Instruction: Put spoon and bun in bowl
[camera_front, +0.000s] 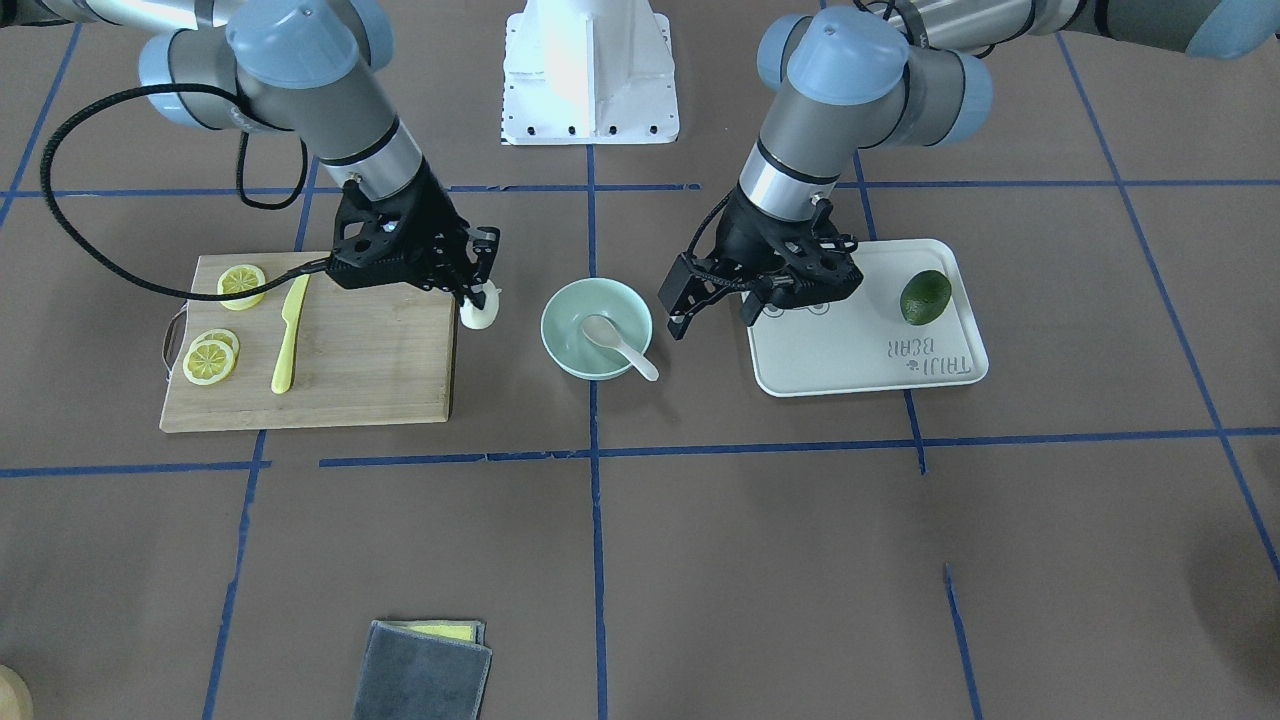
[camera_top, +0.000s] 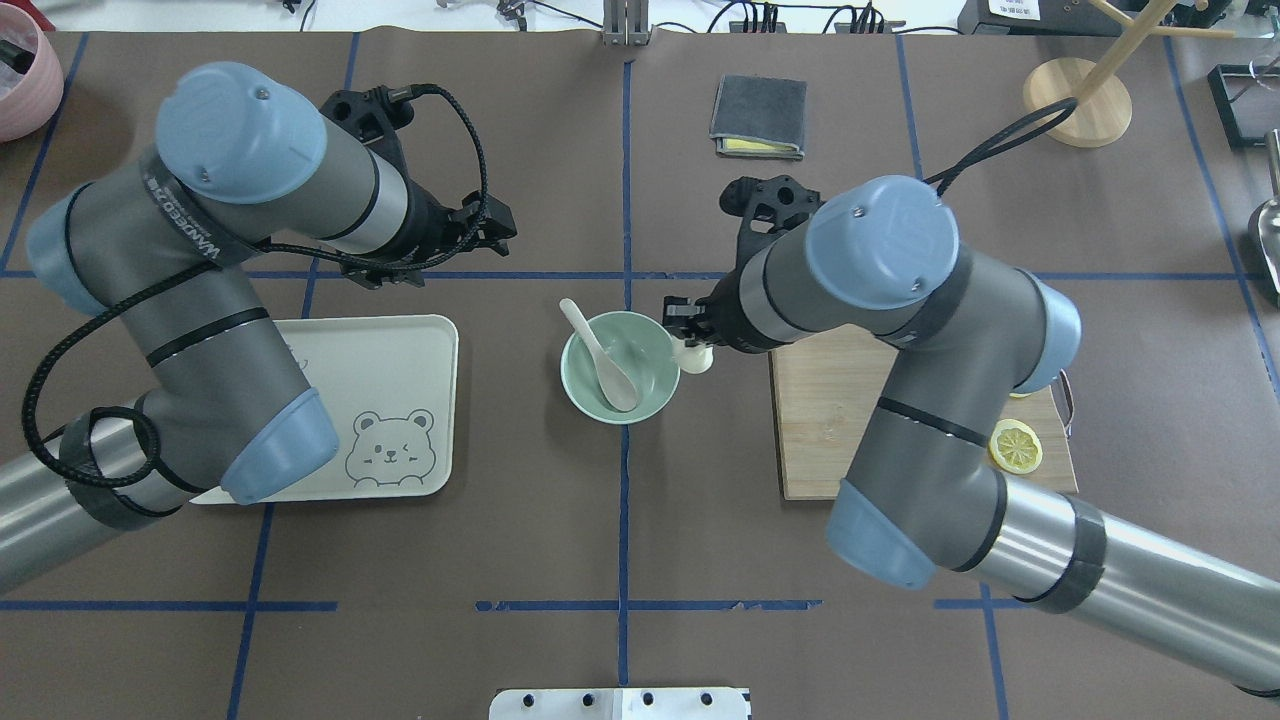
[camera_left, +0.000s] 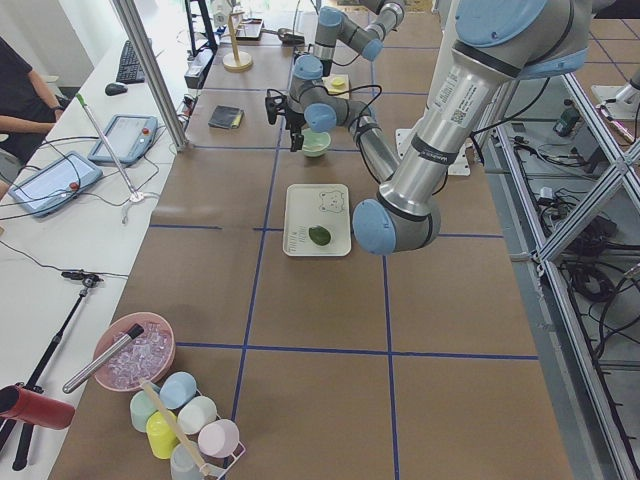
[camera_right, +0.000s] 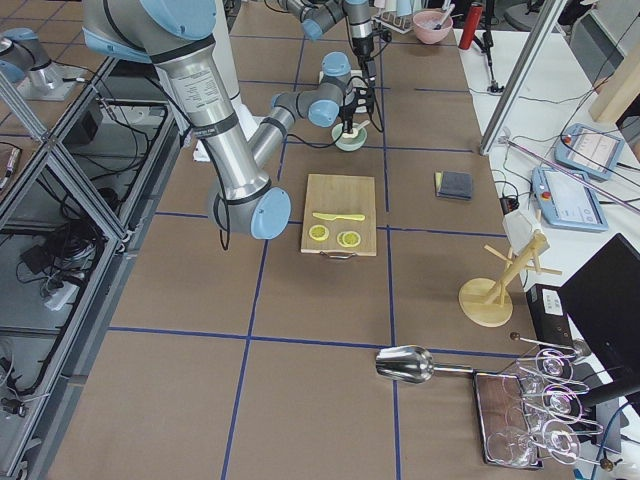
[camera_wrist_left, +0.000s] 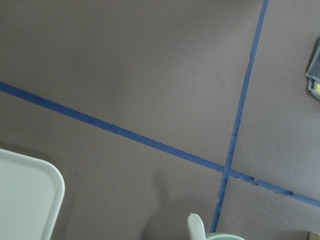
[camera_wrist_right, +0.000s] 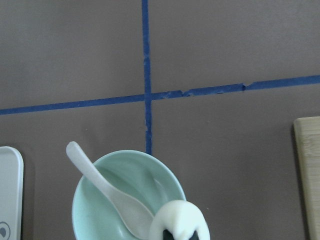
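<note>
The bowl (camera_front: 552, 343) sat on open desk (camera_front: 760, 560) between the cutting board (camera_front: 370, 370) and the tray (camera_front: 850, 355), with bare room on either side; the spoon (camera_front: 616, 340) lay inside it, handle over the rim. The right arm sloped down past the board's corner; the right fingers (camera_front: 474, 292) were clamped on the bun (camera_front: 481, 315) just outside the bowl's rim. The left fingers (camera_front: 680, 312) hung spread and empty between bowl and tray.

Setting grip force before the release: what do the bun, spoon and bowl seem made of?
Bun: matte white, pleated top, likely soft foam or rubber, though firmness is not visible. Spoon: smooth pale plastic, perhaps ceramic, with slight sheen. Bowl: smooth mint plastic or melamine, faint gloss.
</note>
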